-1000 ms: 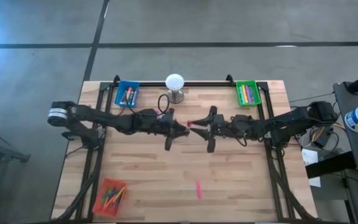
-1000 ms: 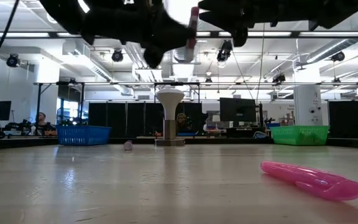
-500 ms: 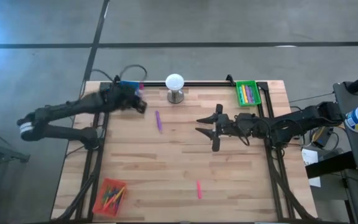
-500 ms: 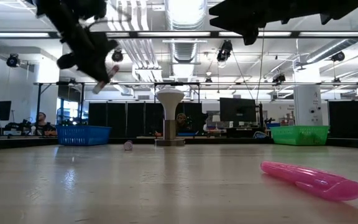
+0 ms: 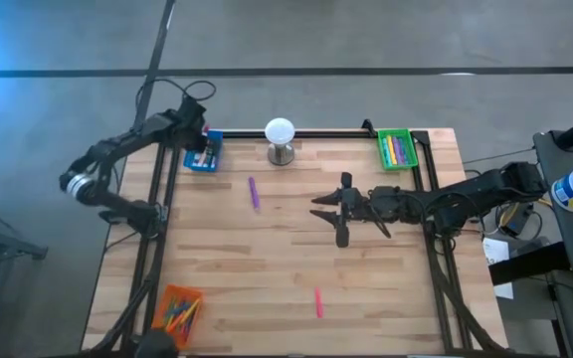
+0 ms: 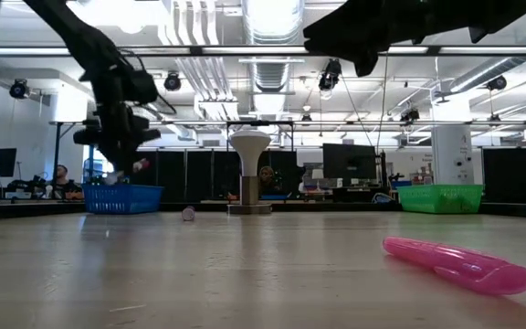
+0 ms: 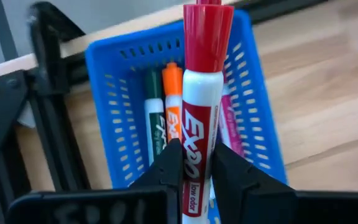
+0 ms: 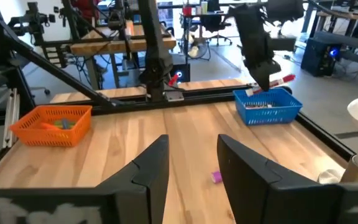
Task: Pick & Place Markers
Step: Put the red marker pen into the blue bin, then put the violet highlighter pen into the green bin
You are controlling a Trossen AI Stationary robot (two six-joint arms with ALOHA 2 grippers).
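Observation:
A marker (image 7: pixel 204 81) with a white barrel and a red cap hangs just above the blue tray (image 7: pixel 104 81) at the table's far left corner, with my left gripper (image 7: pixel 192 152) shut on it. In the tray lie a green (image 7: pixel 155 124), an orange (image 7: pixel 173 99) and a pink marker (image 7: pixel 232 130). My right gripper (image 5: pixel 324 214) hovers open over the middle of the table, right of centre, with nothing between its fingers (image 8: pixel 151 165). A purple marker (image 5: pixel 254 192) and a pink marker (image 5: pixel 317 302) lie flat on the wood. My left gripper pinches the marker's white barrel (image 7: pixel 194 134) between its two fingers, at the end away from the cap. The fingers slant down from above. The marker runs on past the fingertips with its red cap (image 8: pixel 283 79) foremost, tilted and clear of the blue tray (image 8: pixel 267 106).
A white ball on a metal stand (image 5: pixel 281 139) stands at the far edge's middle. A green tray (image 5: pixel 397 149) with markers sits at the far right, an orange tray (image 5: pixel 175 308) with markers at the near left. Black frame rails (image 5: pixel 157 199) run along the table's sides.
My left gripper has swung from the table's middle, where it met my right gripper, to the far left corner over the blue tray. It has tipped from near level to slanting down and still holds the red-capped marker. My right gripper has stayed in place.

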